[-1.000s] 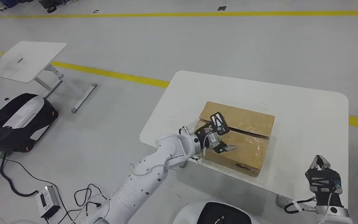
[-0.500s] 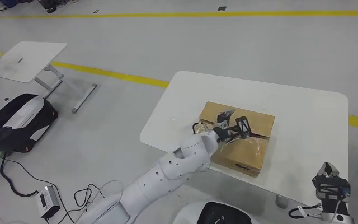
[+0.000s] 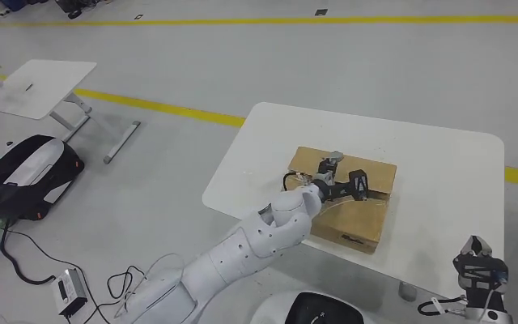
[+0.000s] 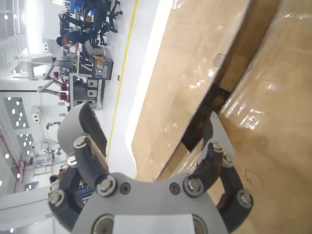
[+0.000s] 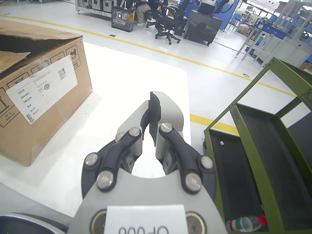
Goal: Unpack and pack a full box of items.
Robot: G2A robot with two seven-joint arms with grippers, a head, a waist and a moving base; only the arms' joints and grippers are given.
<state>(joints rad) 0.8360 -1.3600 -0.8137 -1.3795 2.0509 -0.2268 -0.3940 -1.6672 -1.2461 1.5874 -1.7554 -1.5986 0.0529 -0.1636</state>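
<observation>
A white rounded-corner table (image 3: pixel 453 154) stands on a pale floor crossed by a yellow painted line (image 3: pixel 162 105). Beside the table is an olive-green metal cart (image 5: pixel 246 132); a clear plastic bottle with a red cap (image 5: pixel 245 222) lies in its tray. A small white side table (image 3: pixel 44 85) stands well apart.

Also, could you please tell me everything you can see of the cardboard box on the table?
The cardboard box is brown, rectangular and sits flat on the white table. Glossy clear tape covers its two top flaps, which are parted along a dark centre gap. A white printed label is on one side wall. The open left gripper is over the seam, one finger at the gap.
</observation>
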